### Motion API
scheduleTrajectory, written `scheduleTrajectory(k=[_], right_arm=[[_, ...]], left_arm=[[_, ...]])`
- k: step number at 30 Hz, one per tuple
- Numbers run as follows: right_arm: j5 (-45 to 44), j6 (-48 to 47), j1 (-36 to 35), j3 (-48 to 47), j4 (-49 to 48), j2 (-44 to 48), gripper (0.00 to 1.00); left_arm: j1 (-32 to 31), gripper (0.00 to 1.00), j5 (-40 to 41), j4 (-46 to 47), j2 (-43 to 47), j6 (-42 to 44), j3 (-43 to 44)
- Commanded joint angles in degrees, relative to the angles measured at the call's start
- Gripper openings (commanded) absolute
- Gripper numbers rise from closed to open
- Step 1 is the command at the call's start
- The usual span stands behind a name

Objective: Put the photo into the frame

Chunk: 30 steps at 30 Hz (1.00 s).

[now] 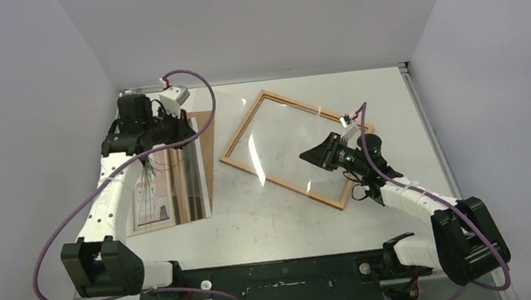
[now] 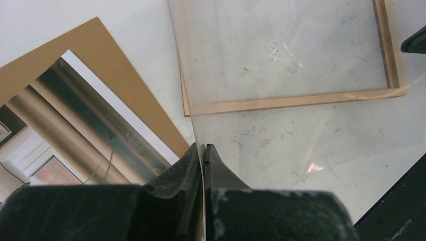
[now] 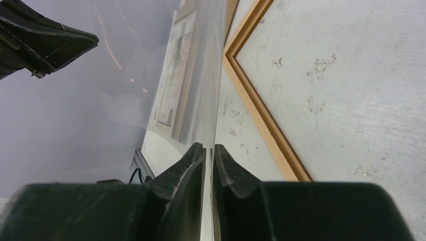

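The frame (image 1: 240,131), a light wooden border, lies flat at mid-table. Its clear pane (image 1: 193,184) is lifted off it and hangs between both grippers. My left gripper (image 1: 190,131) is shut on the pane's left edge, and the thin sheet runs between the jaws (image 2: 204,149). My right gripper (image 1: 308,156) is shut on the opposite edge (image 3: 209,149). The photo (image 1: 149,194), striped with plant stems, lies face up on the brown backing sheet (image 1: 205,138) at the left. In the right wrist view the photo (image 3: 173,85) shows through the pane.
Grey walls close in the white table (image 1: 376,101) on the left, back and right. The wooden border (image 2: 296,101) shows through the pane in the left wrist view, next to the brown backing sheet (image 2: 120,70). The arm bases (image 1: 283,275) sit on a black rail at the near edge.
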State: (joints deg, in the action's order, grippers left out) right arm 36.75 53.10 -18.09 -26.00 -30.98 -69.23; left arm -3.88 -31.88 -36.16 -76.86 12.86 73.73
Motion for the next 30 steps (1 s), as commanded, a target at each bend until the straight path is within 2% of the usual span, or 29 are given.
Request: scheduleTrajectory(k=[1, 3, 5, 6, 8, 10, 14, 17, 21, 26, 30], right_arm=[[-0.29, 0.07, -0.31, 0.22, -3.49, -1.14, 0.08], [-0.29, 0.46, -0.32, -0.08, -3.9, -0.64, 0.05], [-1.82, -1.7, -0.26, -2.04, 1.68, 2.14, 0.05], [-3.29, -3.29, -0.06, -3.77, 5.84, 3.73, 0.05], [-6.49, -6.98, 0.76, -7.77, 14.8, 7.0, 0.05], [-8.01, -8.62, 3.23, -11.59, 21.78, 8.62, 0.05], [-4.97, -7.7, 9.31, -12.02, 25.95, 7.84, 0.05], [-6.39, -6.81, 9.84, -9.9, 25.55, 6.31, 0.05], [-9.17, -3.91, 10.53, -6.69, 22.56, 4.11, 0.05], [-12.17, -4.01, 12.09, -6.45, 24.2, 2.41, 0.05], [-13.18, -5.19, 12.78, -6.24, 24.33, 2.91, 0.05]], left_arm=[[-0.83, 0.0, -2.0, 2.95, -0.83, -1.33, 2.15], [-1.47, 0.0, -1.0, 3.78, -1.03, -1.4, 1.91], [-2.64, 0.04, 1.06, 4.68, -2.21, -1.64, 1.86], [-3.37, 0.13, 2.47, 4.96, -3.18, -1.79, 2.16], [-4.87, 0.38, 5.97, 5.09, -6.16, -2.23, 4.08], [-6.24, 0.49, 8.87, 5.07, -10.04, -2.65, 6.32], [-7.54, 0.54, 12.54, 8.64, -17.5, -3.19, 10.48], [-8.49, 0.56, 13.52, 8.93, -23.98, -3.32, 15.5], [-9.74, 0.66, 15.26, 6.87, -32.42, -3.48, 22.87], [-10.09, 0.77, 16.24, 6.67, -36.39, -3.31, 25.69], [-10.16, 0.78, 15.43, 7.41, -36.82, -2.82, 24.36]])
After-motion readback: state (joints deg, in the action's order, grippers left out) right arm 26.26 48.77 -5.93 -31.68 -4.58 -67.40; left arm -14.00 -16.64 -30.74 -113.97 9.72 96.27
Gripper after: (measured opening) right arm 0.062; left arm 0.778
